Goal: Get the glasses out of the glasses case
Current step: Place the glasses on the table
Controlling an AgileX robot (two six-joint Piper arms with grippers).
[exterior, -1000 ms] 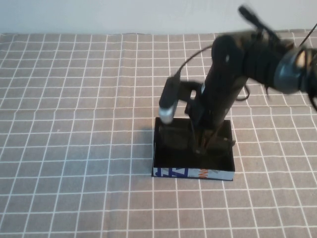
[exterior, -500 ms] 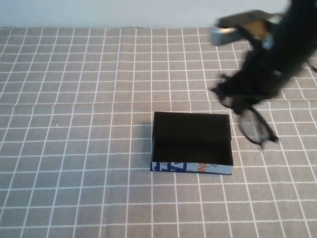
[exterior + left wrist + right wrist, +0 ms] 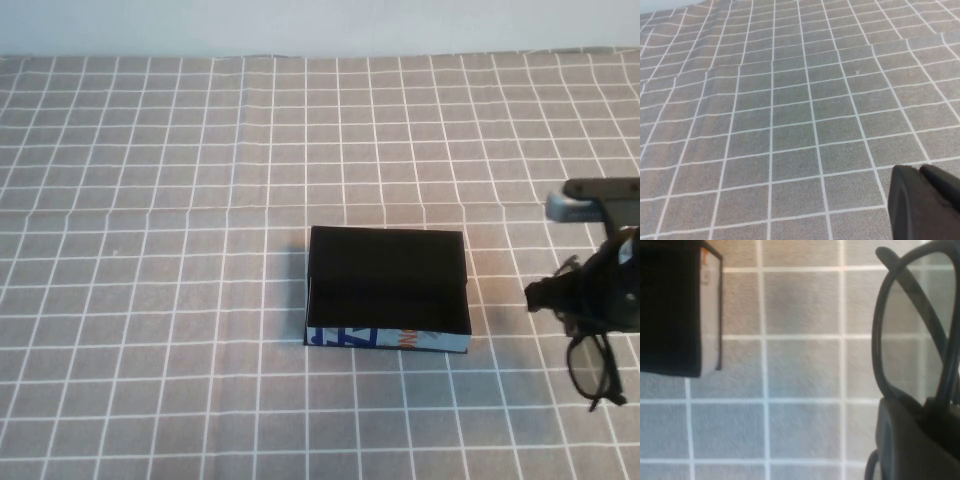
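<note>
the bench is one surface, covered by a single grey cloth with a white grid. on it sits one glasses case, open and showing only its black inside, with the white printed front side facing the camera; nothing lies in it.

one pair of glasses hangs clear of the case, off to its right near the bench's right edge, lens dangling down. the right tool is closed on the frame, as the right wrist view confirms, with the glasses pinched at its tip and the case corner well apart.

the taking-out looks done; what's left, i'd judge, is setting the glasses down on the cloth and letting go.

the left tool hovers over bare cloth, its tips together and holding nothing.
</note>
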